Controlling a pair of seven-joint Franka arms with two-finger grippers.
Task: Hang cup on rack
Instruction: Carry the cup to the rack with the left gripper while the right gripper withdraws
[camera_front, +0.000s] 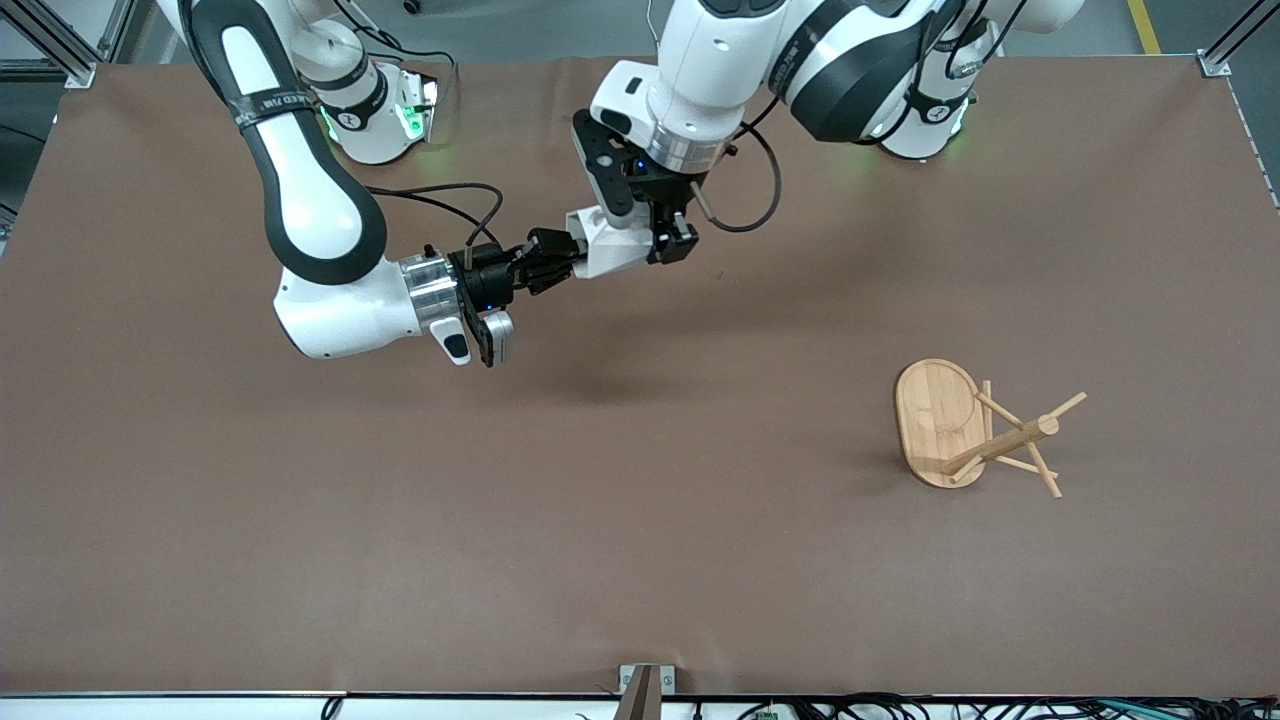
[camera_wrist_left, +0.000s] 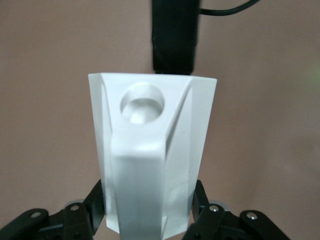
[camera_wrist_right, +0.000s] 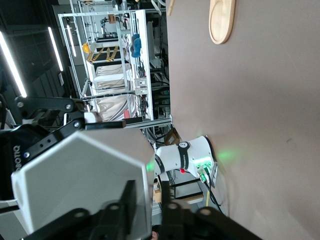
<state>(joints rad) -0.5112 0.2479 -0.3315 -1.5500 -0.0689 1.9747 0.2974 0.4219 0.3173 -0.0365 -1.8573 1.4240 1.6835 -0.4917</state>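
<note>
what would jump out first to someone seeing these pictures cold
The white faceted cup held in mid-air over the table's middle, with the left end effector and the right end effector both closed on it, looks like a handover. Next, the bamboo rack toward the left arm's end of the table, nearer the front camera, standing upright on its base with its pegs splayed above the brown table.

A big brown table (camera_front: 300, 560) fills most of the front view. A small metal bracket (camera_front: 646, 680) sits at its edge nearest the front camera. Black cables (camera_front: 900, 706) run along under that edge. Metal shelves (camera_wrist_right: 117, 65) with stuff on them stand in the room.
</note>
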